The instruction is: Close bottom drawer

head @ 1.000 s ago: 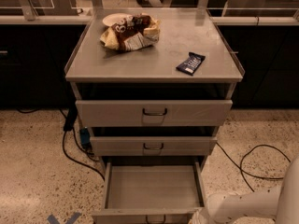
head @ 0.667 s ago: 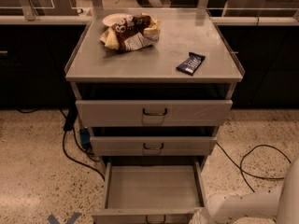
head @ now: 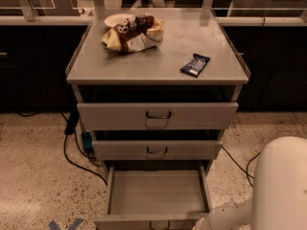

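Note:
The bottom drawer point(head: 157, 191) is the lowest of three grey cart drawers and stands pulled far out, its plain grey tray bare. Its flat front point(head: 129, 221) runs along the picture's bottom edge, with the small dark handle point(head: 160, 224) partly cut off. The middle drawer point(head: 157, 149) and the top drawer point(head: 157, 115) stand only slightly out. My white arm point(head: 282, 186) comes in from the lower right, and its forearm point(head: 226, 216) reaches toward the drawer's front right corner. My gripper is below the picture's bottom edge, out of view.
On the cart top point(head: 192, 42) lie a snack bag with a plate point(head: 132, 31) and a dark candy bar point(head: 195, 64). Black cables point(head: 76, 152) trail on the speckled floor left of the cart, another point(head: 240, 166) on the right. Dark counters stand behind.

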Tool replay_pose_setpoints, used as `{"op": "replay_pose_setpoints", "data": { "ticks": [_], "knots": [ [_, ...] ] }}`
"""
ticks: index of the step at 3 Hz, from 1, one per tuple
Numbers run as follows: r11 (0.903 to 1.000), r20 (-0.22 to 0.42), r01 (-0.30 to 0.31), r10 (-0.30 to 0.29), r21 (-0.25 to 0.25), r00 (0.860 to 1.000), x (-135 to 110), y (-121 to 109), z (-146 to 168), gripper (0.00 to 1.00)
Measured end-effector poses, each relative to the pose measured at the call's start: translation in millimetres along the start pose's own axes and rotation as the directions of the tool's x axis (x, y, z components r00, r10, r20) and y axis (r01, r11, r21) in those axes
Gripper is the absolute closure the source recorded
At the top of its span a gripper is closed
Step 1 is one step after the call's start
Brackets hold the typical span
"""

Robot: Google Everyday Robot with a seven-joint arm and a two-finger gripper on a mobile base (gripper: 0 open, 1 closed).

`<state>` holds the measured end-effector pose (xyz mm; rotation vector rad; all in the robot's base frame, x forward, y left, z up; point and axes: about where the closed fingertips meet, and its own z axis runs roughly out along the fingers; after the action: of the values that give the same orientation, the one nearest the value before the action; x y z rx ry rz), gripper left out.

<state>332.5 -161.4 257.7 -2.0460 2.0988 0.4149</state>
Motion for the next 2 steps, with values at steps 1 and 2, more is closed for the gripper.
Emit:
{"op": "replay_pose_setpoints", "data": {
  "ticks": [1,2],
  "knots": [
    [0.9977,0.029,0.035,-0.036,0.059,0.999,8.4,-15.7,24.4,1.0],
    [0.9945,0.049,0.044,-0.048,0.095,0.998,15.5,-22.5,41.9,1.0]
  ]
}}
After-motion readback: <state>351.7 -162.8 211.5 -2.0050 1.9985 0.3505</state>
